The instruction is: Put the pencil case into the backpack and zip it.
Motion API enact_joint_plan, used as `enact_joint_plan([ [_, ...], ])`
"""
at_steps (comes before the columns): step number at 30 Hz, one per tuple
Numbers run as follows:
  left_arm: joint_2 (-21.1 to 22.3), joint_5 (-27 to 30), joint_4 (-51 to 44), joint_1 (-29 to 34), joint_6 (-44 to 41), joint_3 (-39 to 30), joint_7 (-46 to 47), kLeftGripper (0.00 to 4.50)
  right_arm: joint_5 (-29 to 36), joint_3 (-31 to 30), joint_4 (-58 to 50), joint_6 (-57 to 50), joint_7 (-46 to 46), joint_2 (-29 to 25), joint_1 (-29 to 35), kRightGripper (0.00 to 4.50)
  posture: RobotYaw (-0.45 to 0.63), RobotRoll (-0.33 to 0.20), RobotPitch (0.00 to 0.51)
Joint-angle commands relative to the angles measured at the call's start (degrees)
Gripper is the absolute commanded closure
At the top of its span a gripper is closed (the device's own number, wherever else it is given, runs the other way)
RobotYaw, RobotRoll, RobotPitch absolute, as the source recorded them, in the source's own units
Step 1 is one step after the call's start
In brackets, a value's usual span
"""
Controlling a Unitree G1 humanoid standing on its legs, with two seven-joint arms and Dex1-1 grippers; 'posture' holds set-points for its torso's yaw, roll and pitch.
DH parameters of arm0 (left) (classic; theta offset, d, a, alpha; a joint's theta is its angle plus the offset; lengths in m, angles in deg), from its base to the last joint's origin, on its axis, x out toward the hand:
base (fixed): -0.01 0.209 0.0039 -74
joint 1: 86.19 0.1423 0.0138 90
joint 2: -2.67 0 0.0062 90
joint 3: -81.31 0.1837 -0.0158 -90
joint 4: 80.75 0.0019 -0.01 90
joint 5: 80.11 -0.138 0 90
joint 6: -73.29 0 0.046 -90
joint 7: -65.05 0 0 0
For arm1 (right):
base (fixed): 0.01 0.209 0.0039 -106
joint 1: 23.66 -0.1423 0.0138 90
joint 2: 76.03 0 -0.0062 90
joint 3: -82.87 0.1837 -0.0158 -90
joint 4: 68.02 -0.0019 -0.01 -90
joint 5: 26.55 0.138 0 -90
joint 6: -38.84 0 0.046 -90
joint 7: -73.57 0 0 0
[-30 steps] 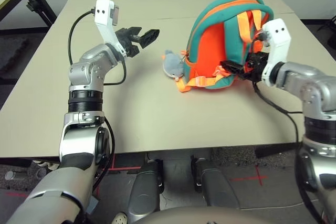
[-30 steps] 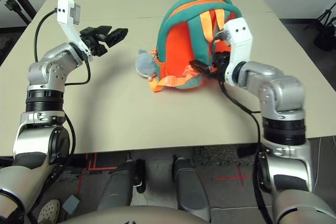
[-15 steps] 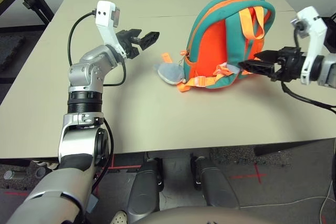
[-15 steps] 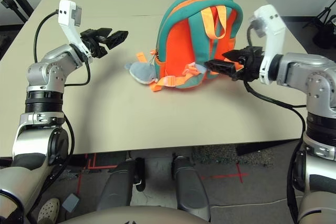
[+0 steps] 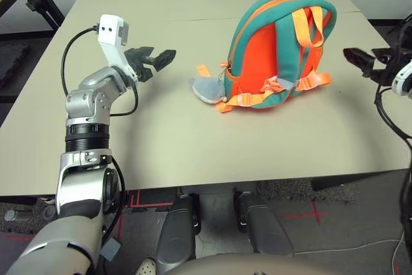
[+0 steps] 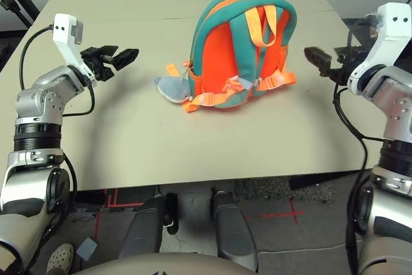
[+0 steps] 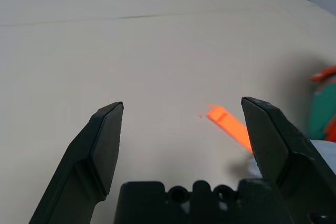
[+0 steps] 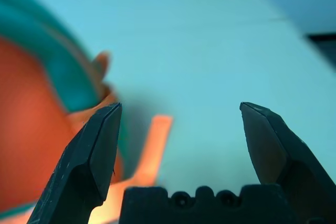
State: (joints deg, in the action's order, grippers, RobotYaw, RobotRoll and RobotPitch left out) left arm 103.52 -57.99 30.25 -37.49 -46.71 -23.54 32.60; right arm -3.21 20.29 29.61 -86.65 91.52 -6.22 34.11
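Left gripper (image 5: pixel 156 58) spread and empty, right gripper (image 6: pixel 317 56) likewise, one backpack (image 5: pixel 273 49), one shark charm (image 5: pixel 207 88), one table (image 5: pixel 193 133)

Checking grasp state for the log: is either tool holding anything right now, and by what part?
Nothing is held. The left tool and the right tool both stand open and empty, on opposite sides of the backpack, touching neither it nor its straps.

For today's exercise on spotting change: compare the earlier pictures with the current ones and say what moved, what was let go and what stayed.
The right gripper left the backpack and swung out to the right, jaws open and empty. The backpack's lower strap now lies free on the table. The left gripper drew back to the left, jaws open. The shark charm swung out to the left. The backpack stayed standing, zipped.
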Motion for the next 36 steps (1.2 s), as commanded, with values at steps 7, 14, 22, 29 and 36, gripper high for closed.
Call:
enact_joint_plan([
  [7, 2.7, -1.9, 2.7, 5.1, 9.1, -3.5, 3.0, 0.00, -2.4, 3.5, 2.3, 15.7, -5.3, 5.2, 5.5, 0.05, -0.14, 0.000, 0.196],
  [14, 2.9, -2.3, 6.2, 7.5, 13.7, -4.6, 3.4, 0.00, -2.7, 2.7, 3.5, 23.1, -2.6, 6.3, 12.4, 0.05, -0.14, 0.000, 0.198],
  [22, 3.0, -2.5, 9.5, 9.1, 17.1, -5.1, 3.7, 0.00, -2.2, 2.8, 5.4, 26.6, -0.7, 6.6, 16.0, 0.05, -0.14, 0.000, 0.203],
  [29, 3.5, -2.8, 11.6, 10.1, 19.5, -5.7, 5.3, 0.00, -2.5, 1.7, 6.4, 27.6, -0.3, 7.3, 16.1, 0.05, -0.12, 0.000, 0.219],
  [36, 4.4, -2.5, 11.7, 11.7, 20.4, -7.0, 6.1, 0.00, -3.0, 0.5, 7.5, 28.2, -0.7, 7.9, 14.6, 0.05, -0.10, 0.000, 0.238],
])
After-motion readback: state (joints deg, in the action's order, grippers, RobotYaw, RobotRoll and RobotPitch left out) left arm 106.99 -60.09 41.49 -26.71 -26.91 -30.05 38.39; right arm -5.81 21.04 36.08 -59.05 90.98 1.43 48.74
